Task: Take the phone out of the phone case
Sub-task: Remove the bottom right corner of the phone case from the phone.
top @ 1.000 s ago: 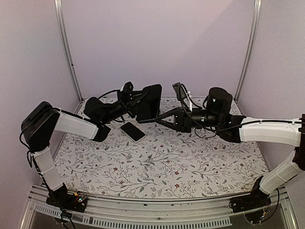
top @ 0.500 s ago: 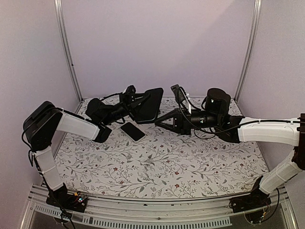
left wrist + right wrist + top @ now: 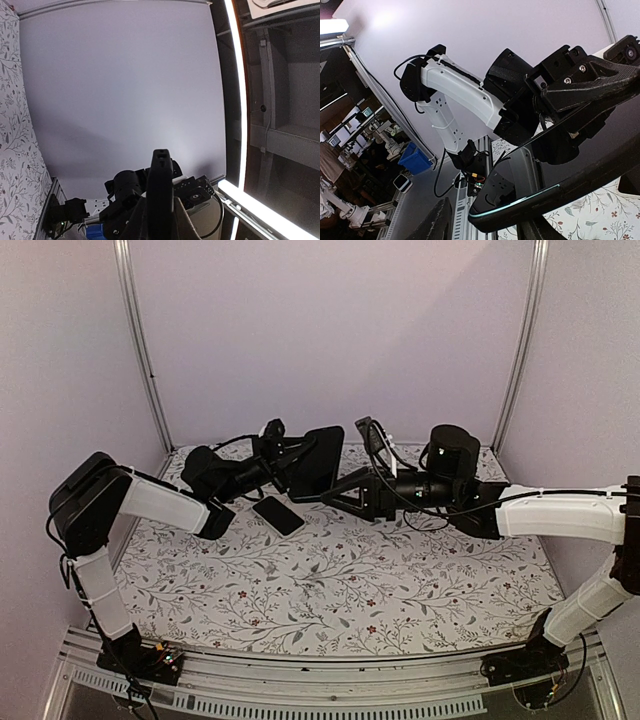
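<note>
The phone in its black case (image 3: 318, 458) is held up off the table at the back centre, tilted. My left gripper (image 3: 290, 462) is shut on it. In the left wrist view the slab (image 3: 160, 185) stands edge-on between my fingers, at the left gripper (image 3: 160, 212). My right gripper (image 3: 328, 495) is open at the slab's lower corner. In the right wrist view the glossy screen with a teal edge line (image 3: 570, 170) reaches between the spread fingers of the right gripper (image 3: 487, 227); one finger (image 3: 437, 222) stands well apart from it.
A smaller black slab (image 3: 278, 515) lies flat on the flower-patterned table (image 3: 330, 590), just below the held case. Purple walls and metal posts (image 3: 140, 340) close the back and sides.
My right gripper has opened at the lower corner of the held slab. My left gripper has tilted the slab slightly and kept its hold.
</note>
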Controlling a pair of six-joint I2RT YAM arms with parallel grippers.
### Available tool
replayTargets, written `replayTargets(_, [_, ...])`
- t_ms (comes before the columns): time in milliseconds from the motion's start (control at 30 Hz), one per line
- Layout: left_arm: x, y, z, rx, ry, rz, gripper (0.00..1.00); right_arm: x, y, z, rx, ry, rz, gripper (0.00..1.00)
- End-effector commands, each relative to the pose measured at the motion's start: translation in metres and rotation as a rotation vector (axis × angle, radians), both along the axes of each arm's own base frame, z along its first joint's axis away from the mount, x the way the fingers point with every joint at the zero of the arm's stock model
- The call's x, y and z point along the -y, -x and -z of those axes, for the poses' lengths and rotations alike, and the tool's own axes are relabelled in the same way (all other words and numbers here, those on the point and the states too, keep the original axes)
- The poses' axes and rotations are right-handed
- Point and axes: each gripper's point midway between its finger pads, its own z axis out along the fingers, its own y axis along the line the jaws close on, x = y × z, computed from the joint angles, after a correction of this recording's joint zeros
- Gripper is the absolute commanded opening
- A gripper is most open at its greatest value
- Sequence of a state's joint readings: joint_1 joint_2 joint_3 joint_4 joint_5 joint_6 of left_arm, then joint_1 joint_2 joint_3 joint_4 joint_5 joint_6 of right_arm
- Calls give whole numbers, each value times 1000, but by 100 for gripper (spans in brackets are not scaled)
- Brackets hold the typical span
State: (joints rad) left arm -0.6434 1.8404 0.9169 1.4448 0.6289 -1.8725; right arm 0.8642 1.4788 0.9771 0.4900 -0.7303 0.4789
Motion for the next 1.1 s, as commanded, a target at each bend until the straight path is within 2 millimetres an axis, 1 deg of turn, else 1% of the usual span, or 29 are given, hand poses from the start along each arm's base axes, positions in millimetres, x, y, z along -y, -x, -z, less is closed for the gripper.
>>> replayTargets(0, [2, 12, -11, 98, -16, -3, 0, -1, -7, -33, 29, -72, 41, 44])
replayTargets(133, [4, 10, -13, 97, -12, 1, 0, -1, -7, -33, 33, -69, 43, 34])
replayTargets(233, [7, 11, -11, 83, -14, 19, 0, -1, -3, -37, 58, -75, 28, 18])
replayTargets(333, [11, 12, -9, 69, -23, 37, 0, -3, 1, -44, 97, -85, 17, 10])
replayTargets(500, [19, 15, -1, 52, -62, 64, 0, -7, 4, -55, 154, -100, 0, 9])
replayTargets(633, [22, 15, 8, 33, -94, 68, 0, -8, 3, -62, 181, -112, 0, 16])
replayTargets(733, [21, 15, 11, 24, -99, 65, 0, -8, 2, -66, 191, -119, 4, 20])
replayTargets(867, [21, 15, 11, 24, -104, 65, 0, -8, 1, -68, 199, -123, 7, 20])
replayTargets(1067, [21, 16, 12, 28, -107, 66, 0, -9, 1, -66, 193, -118, 6, 25])
